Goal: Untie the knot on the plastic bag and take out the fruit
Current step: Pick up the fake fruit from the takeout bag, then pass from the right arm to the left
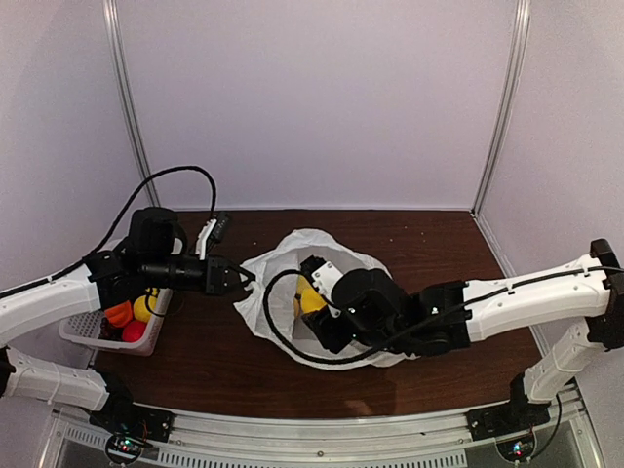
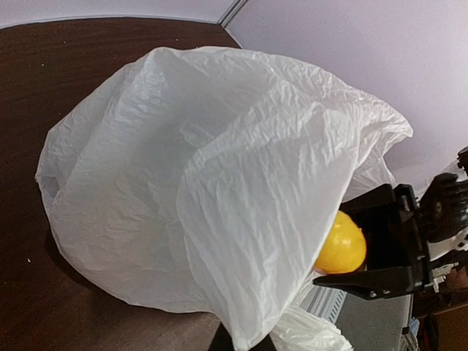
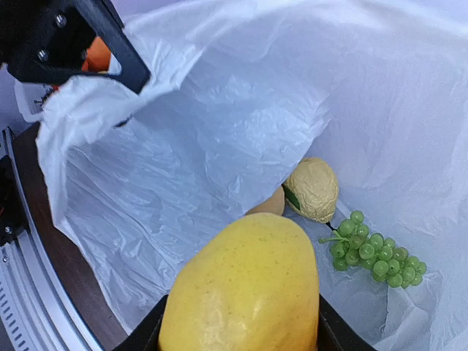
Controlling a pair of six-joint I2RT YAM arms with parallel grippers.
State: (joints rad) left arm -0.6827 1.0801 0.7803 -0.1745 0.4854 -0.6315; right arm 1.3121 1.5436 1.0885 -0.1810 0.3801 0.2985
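Note:
The white plastic bag (image 1: 292,249) lies open mid-table. My left gripper (image 1: 239,278) is shut on its left rim and holds the mouth up; in the left wrist view the bag (image 2: 219,183) drapes over my jaws. My right gripper (image 1: 310,292) sits in the bag's mouth, shut on a long yellow mango (image 3: 241,292), which also shows in the left wrist view as the mango (image 2: 342,245). Deeper inside the bag lie a lemon (image 3: 313,189), a green grape bunch (image 3: 376,256) and part of a peach-coloured fruit (image 3: 269,203). The knot is out of view.
A white slatted basket (image 1: 88,336) at the table's left edge holds an orange fruit (image 1: 119,314), a yellow one (image 1: 144,307) and a red one (image 1: 134,331). Pale walls close in the back and sides. A black cable (image 1: 273,331) loops over the bag.

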